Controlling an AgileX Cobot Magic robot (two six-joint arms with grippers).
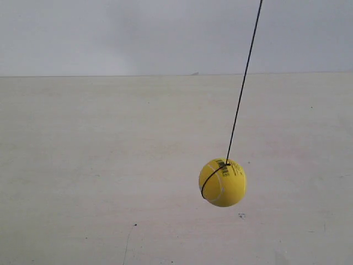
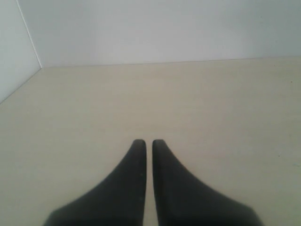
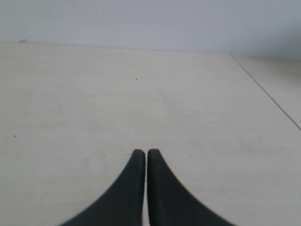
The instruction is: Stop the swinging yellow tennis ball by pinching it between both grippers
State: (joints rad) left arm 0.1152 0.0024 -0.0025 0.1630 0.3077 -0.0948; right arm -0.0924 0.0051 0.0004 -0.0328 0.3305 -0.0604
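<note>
Ball [image 1: 222,182] hangs on slanted string [image 1: 242,83] above desk [image 1: 83,165], well off far edge. Left claw [image 2: 149,141], right claw [image 3: 146,150]: jaws nearly together, empty. Ball likely light, fuzzy, springy; press opposite sides at widest girth.

Exterior cam: above the table [image 1: 83,165], pitched slightly down, facing the grey wall [image 1: 110,33]. The yellow tennis ball [image 1: 222,182] hangs at about 4 o'clock from frame centre, fairly near the lens.
Left wrist cam: low over the table, sighting along the left gripper [image 2: 149,141] toward the wall.
Right wrist cam: likewise, along the right gripper [image 3: 146,151].
Shared by all three: table and wall.
</note>
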